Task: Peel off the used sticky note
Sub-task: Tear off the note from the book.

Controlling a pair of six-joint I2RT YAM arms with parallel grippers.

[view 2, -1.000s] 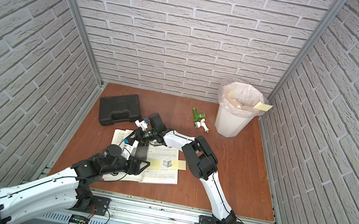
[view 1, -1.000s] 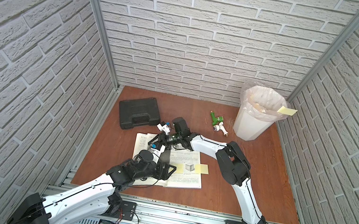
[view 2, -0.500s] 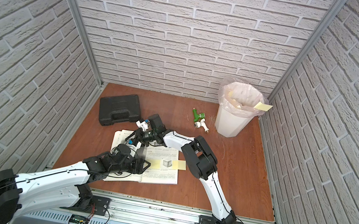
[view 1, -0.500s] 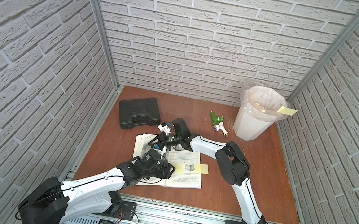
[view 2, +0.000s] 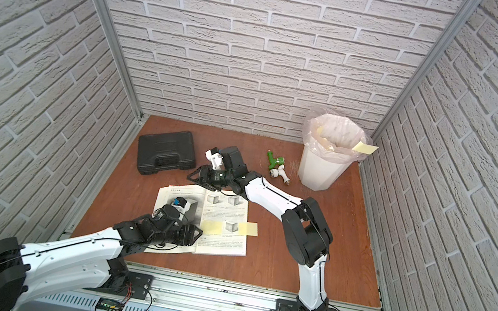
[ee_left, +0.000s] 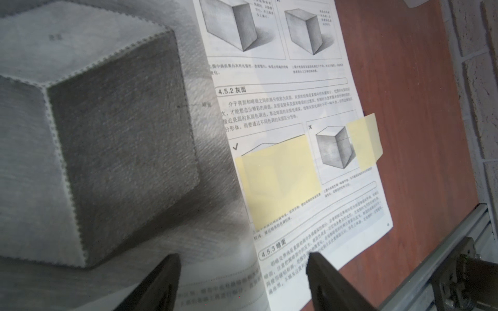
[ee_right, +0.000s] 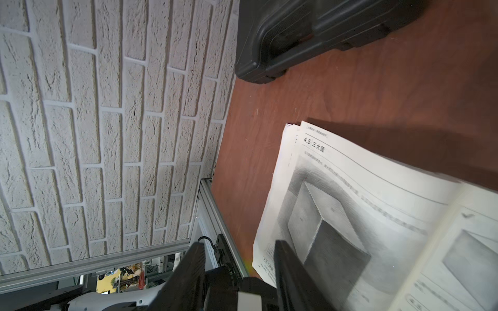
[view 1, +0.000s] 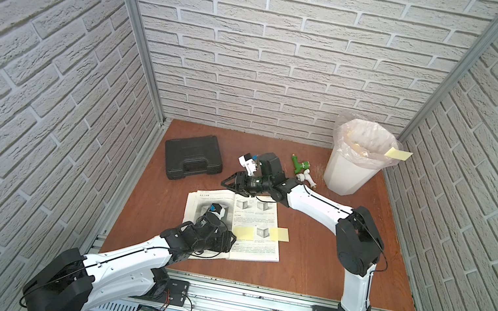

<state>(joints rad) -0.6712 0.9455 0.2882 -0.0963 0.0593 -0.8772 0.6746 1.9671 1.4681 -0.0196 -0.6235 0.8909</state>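
Note:
An open book [view 1: 230, 225] lies flat on the table. Two pale yellow sticky notes are stuck on its right page: a larger one [ee_left: 277, 180] near the spine and a smaller one [ee_left: 365, 141] overhanging the page's outer edge; both top views show them [view 1: 244, 231] [view 2: 248, 228]. My left gripper [ee_left: 244, 257] is open low over the book's near edge, straddling the spine just short of the larger note, with nothing between its fingers. My right gripper [ee_right: 239, 243] is open and empty over the table by the book's far left corner [view 1: 227, 184].
A black plastic case [view 1: 192, 162] lies at the back left. A white bin with a plastic liner [view 1: 349, 177] stands at the back right, a yellow note [view 1: 398, 154] stuck on its rim. A green and white toy [view 1: 300, 169] lies beside it. An aluminium rail [view 1: 251, 293] runs along the front.
My left gripper's jaws have narrowed and its arm has shifted over the book's near edge. My right gripper's jaws have opened a little wider by the book's far corner.

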